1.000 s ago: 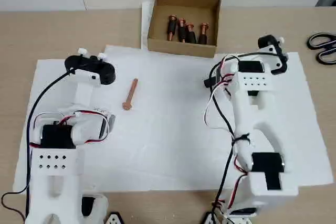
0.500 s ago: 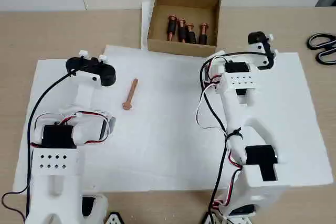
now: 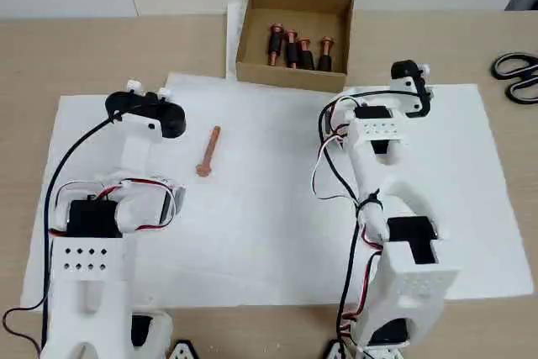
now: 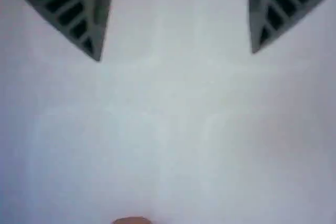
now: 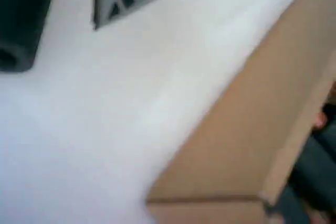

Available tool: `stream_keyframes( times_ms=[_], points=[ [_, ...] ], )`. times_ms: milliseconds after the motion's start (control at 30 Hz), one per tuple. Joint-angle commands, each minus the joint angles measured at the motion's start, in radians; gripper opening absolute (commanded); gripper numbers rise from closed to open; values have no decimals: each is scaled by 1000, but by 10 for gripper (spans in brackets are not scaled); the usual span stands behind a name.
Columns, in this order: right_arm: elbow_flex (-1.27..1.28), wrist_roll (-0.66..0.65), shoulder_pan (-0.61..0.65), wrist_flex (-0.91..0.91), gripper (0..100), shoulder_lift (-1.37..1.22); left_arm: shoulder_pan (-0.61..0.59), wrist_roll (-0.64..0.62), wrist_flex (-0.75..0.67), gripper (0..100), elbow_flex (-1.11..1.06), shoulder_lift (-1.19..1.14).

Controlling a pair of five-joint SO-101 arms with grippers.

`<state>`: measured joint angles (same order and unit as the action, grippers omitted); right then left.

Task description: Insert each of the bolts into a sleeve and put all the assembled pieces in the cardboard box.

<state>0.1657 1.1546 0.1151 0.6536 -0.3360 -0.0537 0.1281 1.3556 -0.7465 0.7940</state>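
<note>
The left gripper (image 4: pixel 176 53) has its fingers (image 4: pixel 79 9) spread wide over the white sheet (image 3: pixel 269 208), with the loose bolt (image 3: pixel 209 150) lying near it. A black sleeve (image 5: pixel 21 19) sits by the right gripper (image 3: pixel 410 81); whether it is gripped cannot be told. Four assembled pieces (image 3: pixel 300 48) lie in the cardboard box (image 3: pixel 290 75).

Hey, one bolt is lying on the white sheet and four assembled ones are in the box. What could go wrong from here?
1. The bolt lies loose on the white sheet. The left gripper, its fingers open, could nudge it and set it rolling rather than catch it.
2. The right arm sits close to the front wall of the cardboard box. A swing there might shove the box and jostle the four assembled pieces inside.
</note>
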Motion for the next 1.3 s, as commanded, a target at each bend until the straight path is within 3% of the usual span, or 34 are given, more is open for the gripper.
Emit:
stream_keyframes(
  times_ms=[0,200,533,900,1067,1267],
  points=[
    [-48,5,-10,-41,177,-16,0,2,2,174,2,3],
    [-48,0,-42,-45,2,-22,0,2,2,174,2,3],
    [-44,-57,-104,-1,3,10,0,2,2,174,2,3],
    [-43,-176,-68,308,3,335,0,2,2,174,2,8],
    [-43,-319,-4,441,3,378,0,2,3,174,2,5],
    [-43,-651,10,556,3,377,0,2,5,174,2,8]
  ],
)
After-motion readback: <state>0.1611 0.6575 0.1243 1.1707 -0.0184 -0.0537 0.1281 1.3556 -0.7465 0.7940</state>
